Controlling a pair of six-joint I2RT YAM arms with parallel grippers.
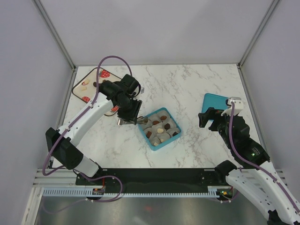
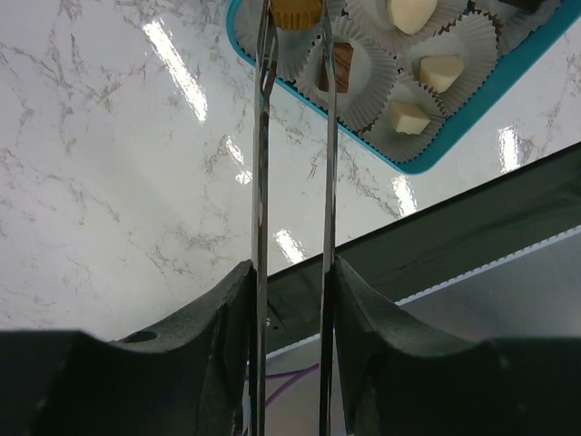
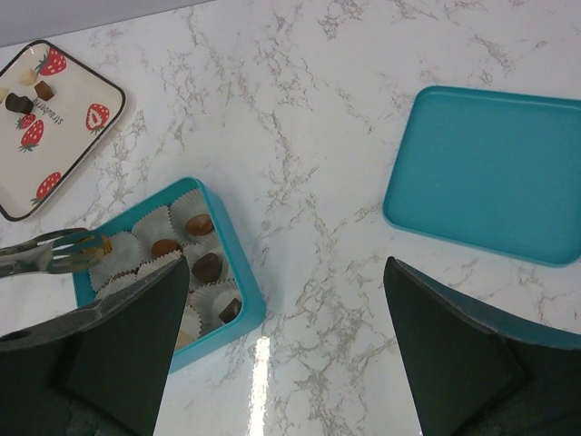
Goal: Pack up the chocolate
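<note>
The chocolate (image 3: pixel 207 266) sits mostly in a teal box (image 2: pixel 419 165) at the middle of the top view, each piece in its own white paper cup (image 2: pixel 374 77). The pieces are dark brown, light brown and cream. One light-brown piece (image 2: pixel 297 11) is pinched between the tips of a pair of metal tweezers (image 2: pixel 260 163), at the very top of the left wrist view, over the left end of the box. I cannot tell whether it touches a cup.

A few more pieces (image 3: pixel 18 102) lie on a flat tray (image 3: pixel 68 150) printed with red strawberries, in the upper left of the top view, well apart from the box.

The left jaws are clamped on the tweezers, one black finger pressing each blade from outside. The blades run straight up the left wrist view with a narrow gap between them. The left arm (image 1: pixel 89 115) reaches from the lower left toward the box.

The right jaws stand wide apart with nothing between them, over bare tabletop (image 3: pixel 300 109). They are to the right of the box, near the lower edge of a teal lid (image 3: pixel 490 173). The lid lies flat at the right of the top view, well apart from the box.
</note>
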